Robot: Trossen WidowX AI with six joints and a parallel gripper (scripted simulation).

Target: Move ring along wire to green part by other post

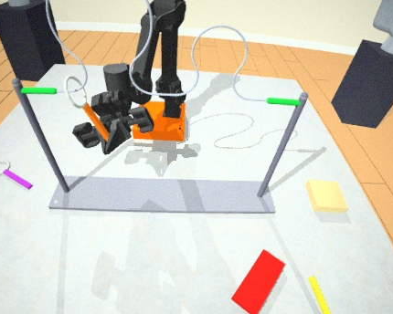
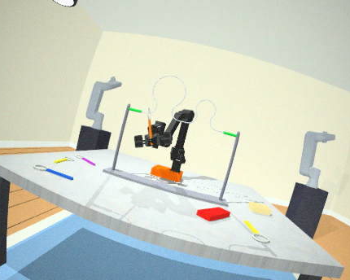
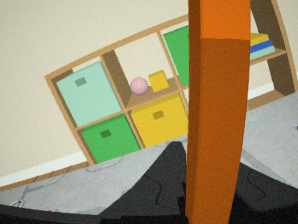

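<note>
My gripper is shut on the orange handle, which slants in the top view. The pale ring at its upper end is around the thin grey wire, just inward of the left green part. Whether ring and wire touch is too small to tell. The left post stands outward of the ring. The other green part is beside the right post.
The wire rises from the ring in a tall loop, dips, then makes a smaller loop. An orange block lies behind the grey base. A red block and a pale yellow block lie at the right.
</note>
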